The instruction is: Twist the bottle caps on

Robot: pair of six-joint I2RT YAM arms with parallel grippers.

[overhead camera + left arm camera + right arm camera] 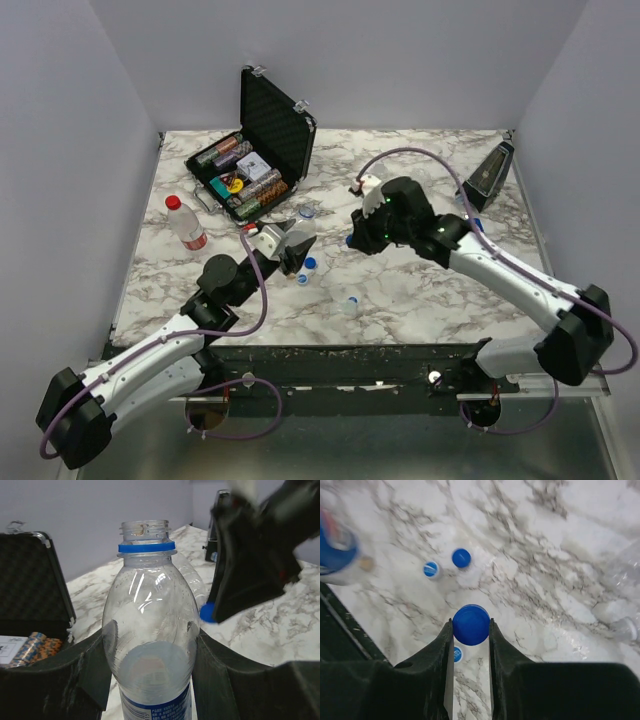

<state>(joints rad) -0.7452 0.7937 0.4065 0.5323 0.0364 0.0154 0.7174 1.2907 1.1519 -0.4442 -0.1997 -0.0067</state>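
Note:
My left gripper is shut on the clear blue-label bottle and holds it upright. Its threaded neck is open above a blue ring. My right gripper is shut on a blue cap, held above the table just right of the bottle; the cap also shows in the left wrist view. Loose blue caps lie near the bottle and show in the right wrist view. A whitish cap lies nearer the front. The red-label bottle stands at the left with a red cap on it.
An open black case of poker chips stands at the back left, close behind the held bottle. A dark pyramid-shaped object stands at the back right. Another clear bottle lies at the right edge of the right wrist view.

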